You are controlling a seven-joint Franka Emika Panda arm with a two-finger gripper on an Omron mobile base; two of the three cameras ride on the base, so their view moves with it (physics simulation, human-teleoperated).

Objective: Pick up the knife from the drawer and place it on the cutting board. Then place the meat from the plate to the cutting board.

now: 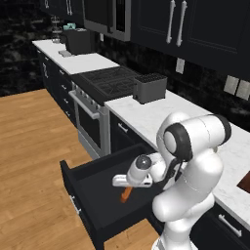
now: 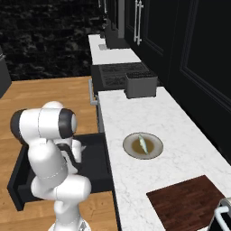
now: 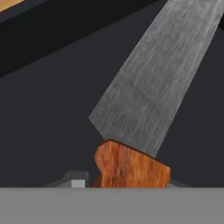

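The drawer (image 1: 93, 185) (image 2: 97, 158) stands pulled out below the counter. The knife (image 1: 126, 194) lies inside it, with an orange handle. In the hand view its handle (image 3: 131, 168) sits right between the gripper's fingers and its grey blade (image 3: 153, 87) runs away to the upper right. My gripper (image 1: 125, 189) (image 3: 127, 183) reaches down into the drawer and is closed on the handle. The plate (image 2: 155, 151) rests on the white counter with the pale meat (image 2: 142, 144) on it. The dark reddish cutting board (image 2: 187, 203) (image 1: 244, 181) lies nearer along the counter.
A black box-shaped appliance (image 1: 149, 88) (image 2: 140, 85) stands on the counter beside the stove (image 1: 107, 78). Dark wall cabinets hang above. A wood floor (image 1: 29, 161) spreads left of the open drawer. A light-framed object (image 2: 221, 216) pokes in at the counter's near corner.
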